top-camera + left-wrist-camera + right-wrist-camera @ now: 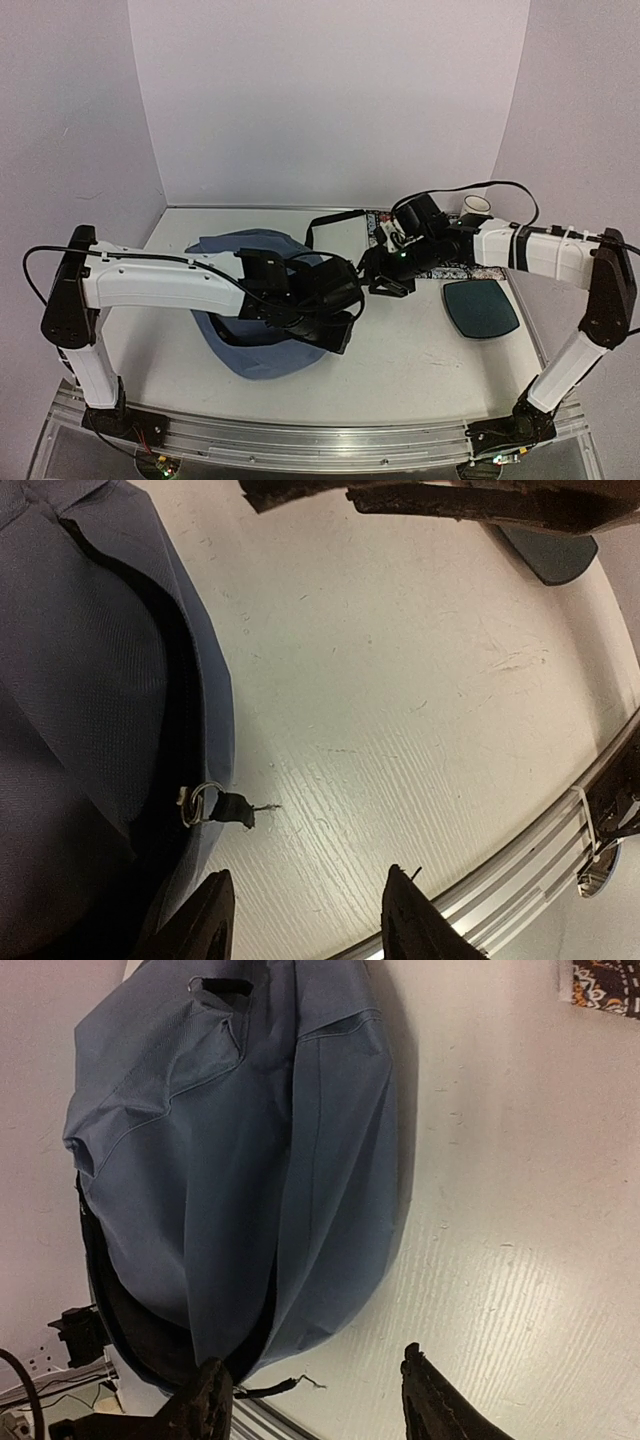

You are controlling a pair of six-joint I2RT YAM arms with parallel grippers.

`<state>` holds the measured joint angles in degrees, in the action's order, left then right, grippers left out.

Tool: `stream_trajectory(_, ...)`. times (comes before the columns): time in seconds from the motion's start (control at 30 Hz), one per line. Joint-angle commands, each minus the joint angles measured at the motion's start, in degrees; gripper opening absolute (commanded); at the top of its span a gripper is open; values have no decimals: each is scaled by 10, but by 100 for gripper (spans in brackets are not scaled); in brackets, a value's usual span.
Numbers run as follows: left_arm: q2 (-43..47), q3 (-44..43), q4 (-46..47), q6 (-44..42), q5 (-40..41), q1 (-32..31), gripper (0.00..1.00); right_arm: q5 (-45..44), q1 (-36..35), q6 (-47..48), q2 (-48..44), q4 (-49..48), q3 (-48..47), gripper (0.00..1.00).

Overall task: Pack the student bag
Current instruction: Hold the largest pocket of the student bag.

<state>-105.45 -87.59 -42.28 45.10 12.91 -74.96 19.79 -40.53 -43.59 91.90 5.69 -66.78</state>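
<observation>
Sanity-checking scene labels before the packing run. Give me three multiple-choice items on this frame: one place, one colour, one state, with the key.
1. Where is the dark rounded pad relative to the student bag?
A) on top of it
B) to its right on the table, apart from it
C) to its left

2. What colour is the bag's fabric?
A) red
B) slate blue
C) yellow

3. How does the left gripper stand?
A) shut on the bag
B) shut on the pad
C) open, nothing between its fingers

Key:
1 B: the top view shows bare table between them.
2 B: the fabric is blue in every view.
3 C: the left wrist view shows only table between the fingers.
</observation>
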Motion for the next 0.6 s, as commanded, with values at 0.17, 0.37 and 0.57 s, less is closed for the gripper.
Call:
stream_trajectory(0.17, -37, 14, -12, 79, 16, 2, 53, 97, -4, -59, 54, -94, -9, 57)
stream_trajectory(0.37, -47, 8, -10, 120, 74, 3, 56, 121, -15, -86, 72, -133, 2, 55)
stream_trajectory(0.57, -65, -7, -1, 146, 119, 2, 54, 145, -31, -112, 82, -172, 4, 49)
